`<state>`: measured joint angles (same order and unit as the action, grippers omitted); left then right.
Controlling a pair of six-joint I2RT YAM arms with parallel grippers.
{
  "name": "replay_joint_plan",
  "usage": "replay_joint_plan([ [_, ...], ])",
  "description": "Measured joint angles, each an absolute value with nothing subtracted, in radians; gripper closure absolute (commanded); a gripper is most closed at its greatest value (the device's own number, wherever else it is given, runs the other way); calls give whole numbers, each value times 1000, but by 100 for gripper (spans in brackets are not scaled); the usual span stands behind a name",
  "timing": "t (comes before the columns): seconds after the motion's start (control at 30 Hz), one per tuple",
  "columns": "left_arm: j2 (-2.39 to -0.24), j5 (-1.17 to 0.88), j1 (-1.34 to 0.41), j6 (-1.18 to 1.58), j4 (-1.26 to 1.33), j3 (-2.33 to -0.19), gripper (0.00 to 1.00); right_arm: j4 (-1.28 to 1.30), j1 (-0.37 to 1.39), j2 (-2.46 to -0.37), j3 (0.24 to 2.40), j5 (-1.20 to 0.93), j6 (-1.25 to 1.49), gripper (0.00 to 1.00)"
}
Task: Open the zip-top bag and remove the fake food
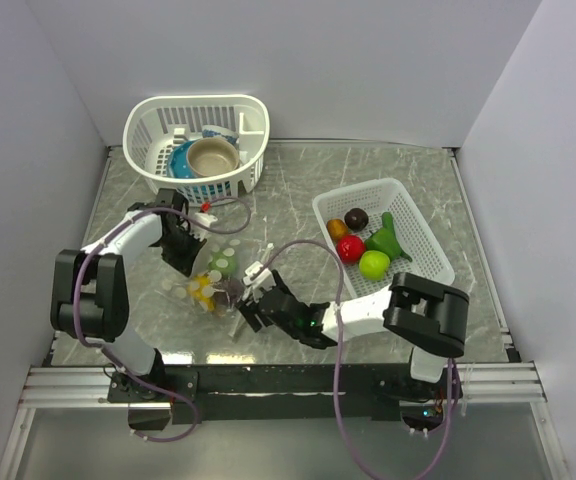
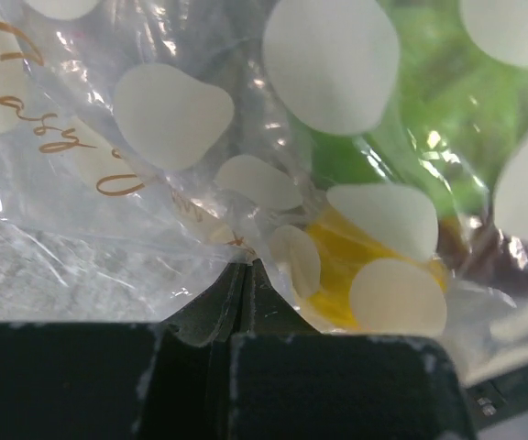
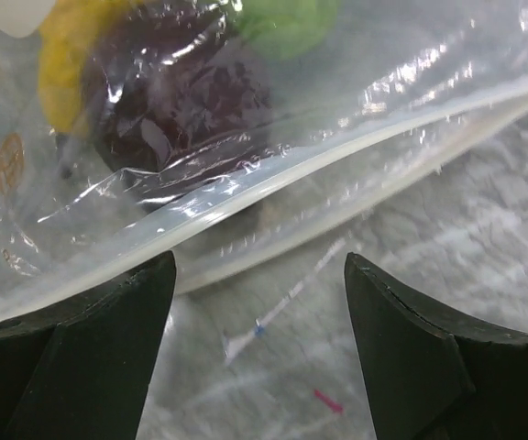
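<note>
The zip-top bag (image 1: 218, 280) lies on the table left of centre, clear with white dots. Some fake food shows through its plastic: a yellow piece (image 2: 346, 266), a green one (image 2: 429, 119) and a dark maroon one (image 3: 172, 101). My left gripper (image 2: 246, 268) is shut on a fold of the bag's plastic at its far-left side (image 1: 189, 263). My right gripper (image 3: 259, 284) stands open just in front of the bag's zip strip (image 3: 246, 192), whose two lips are slightly apart; nothing lies between its fingers. In the top view that right gripper (image 1: 252, 302) sits at the bag's near-right edge.
A white mesh tray (image 1: 423, 225) at the right holds red (image 1: 350, 249), lime-green (image 1: 373, 264), green (image 1: 386, 238), maroon (image 1: 356, 218) and orange (image 1: 337, 228) pieces. A white basket (image 1: 148, 125) with bowls stands at the back left. Walls close in both sides.
</note>
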<state>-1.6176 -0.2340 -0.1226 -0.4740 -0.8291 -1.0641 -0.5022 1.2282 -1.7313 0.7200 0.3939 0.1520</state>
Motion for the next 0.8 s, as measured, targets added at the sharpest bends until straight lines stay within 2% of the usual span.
replay_joint_plan([
  [0.17,-1636,-200,-149,-461,-771,-1044,99,-527,1228,-1769,773,380,140,7],
  [0.23,-1646,-197,-171,-453,-755,-1036,99,-531,1228,-1773,793,364,136,0],
  [0.47,-1687,-205,-228,-427,-730,-1018,99,-544,1228,-1785,854,339,136,0],
  [0.63,-1686,-208,-233,-422,-729,-1018,99,-546,1228,-1876,909,329,142,0],
  [0.7,-1686,-208,-233,-423,-729,-1018,99,-539,1228,-1908,910,326,150,4],
  [0.73,-1686,-208,-233,-423,-730,-1018,99,-533,1228,-1920,909,324,157,9],
  [0.77,-1686,-207,-233,-423,-729,-1018,99,-527,1228,-1927,905,321,161,23],
  [0.8,-1686,-207,-233,-423,-728,-1016,99,-525,1228,-1928,896,318,167,31],
])
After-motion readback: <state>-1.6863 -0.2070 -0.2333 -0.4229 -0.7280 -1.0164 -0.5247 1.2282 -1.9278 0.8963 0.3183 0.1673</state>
